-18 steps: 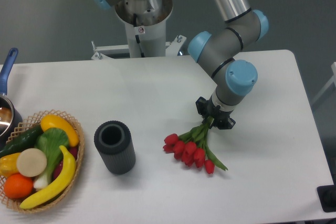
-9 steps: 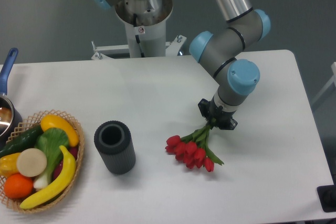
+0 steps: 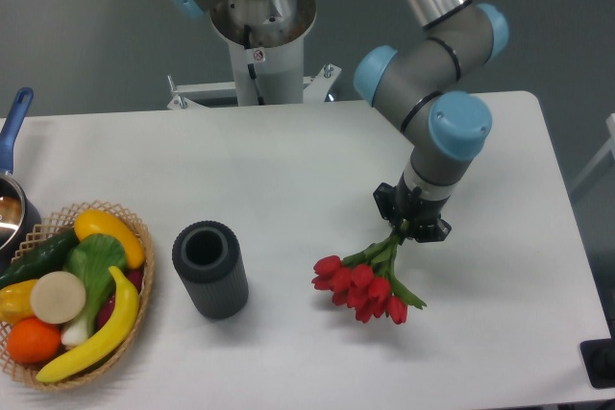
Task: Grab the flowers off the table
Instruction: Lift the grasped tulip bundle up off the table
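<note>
Worktop (image 3: 240,180), white with rounded corners, fills most of the view and carries everything else. Over its right half reaches the grey arm (image 3: 423,93) with pale blue joint caps, its upper tube running out of the top edge and its wrist pointing down toward the surface. Behind the far edge stands a metal pedestal (image 3: 259,40) with a second grey and blue joint on top of it.

At the left edge sits a woven basket (image 3: 135,228) holding a banana, an orange, a yellow pepper, a dark green cucumber, a leafy green piece and a pale round disc. Just above the basket, a pot (image 3: 12,208) with a blue handle is cut off by the edge of the picture. Right of the basket, well apart from it, stands a dark grey ribbed cylinder (image 3: 209,269), upright and hollow at the top.

Right of the cylinder are the flowers (image 3: 365,287), red tulip heads fanned out low and to the left, green stems slanting up and right into the black pincer (image 3: 411,225) at the end of the wrist. The pincer is closed around the upper part of the stems, which vanish between its fingers. The heads hang below the pincer, with a soft shadow under them on the white surface; whether the lowest blooms touch the surface cannot be told from this angle.
</note>
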Action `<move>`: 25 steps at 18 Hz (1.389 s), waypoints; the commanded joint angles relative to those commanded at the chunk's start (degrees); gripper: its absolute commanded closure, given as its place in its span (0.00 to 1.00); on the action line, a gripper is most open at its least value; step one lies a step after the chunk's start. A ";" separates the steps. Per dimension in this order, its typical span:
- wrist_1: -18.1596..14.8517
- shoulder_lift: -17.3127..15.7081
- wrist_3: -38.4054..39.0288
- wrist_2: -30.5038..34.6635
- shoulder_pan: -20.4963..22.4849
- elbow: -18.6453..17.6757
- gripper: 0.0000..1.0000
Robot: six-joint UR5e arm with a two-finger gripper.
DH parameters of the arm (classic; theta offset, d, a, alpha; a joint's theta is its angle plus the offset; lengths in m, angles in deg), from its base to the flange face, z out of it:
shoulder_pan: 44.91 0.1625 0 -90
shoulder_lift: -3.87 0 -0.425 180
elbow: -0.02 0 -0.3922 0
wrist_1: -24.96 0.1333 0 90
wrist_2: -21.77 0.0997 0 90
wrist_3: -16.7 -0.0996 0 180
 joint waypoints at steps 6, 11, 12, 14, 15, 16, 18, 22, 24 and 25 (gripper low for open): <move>0.00 -5.09 0.70 -14.68 2.90 0.44 0.81; 0.00 -7.30 2.10 -22.77 3.78 0.71 0.81; 0.00 -7.30 2.37 -23.83 4.04 1.06 0.81; 0.00 -7.56 2.72 -25.41 4.13 1.67 0.81; 0.00 -7.65 3.42 -26.12 4.31 2.02 0.81; 0.00 -7.83 4.30 -26.47 4.83 2.46 0.81; 0.00 -8.09 5.18 -27.35 5.19 2.64 0.81; 0.00 -8.44 5.19 -28.32 5.72 2.64 0.81; 0.00 -8.62 5.19 -28.32 5.89 2.55 0.81; 0.00 -8.71 5.19 -28.50 5.98 2.55 0.81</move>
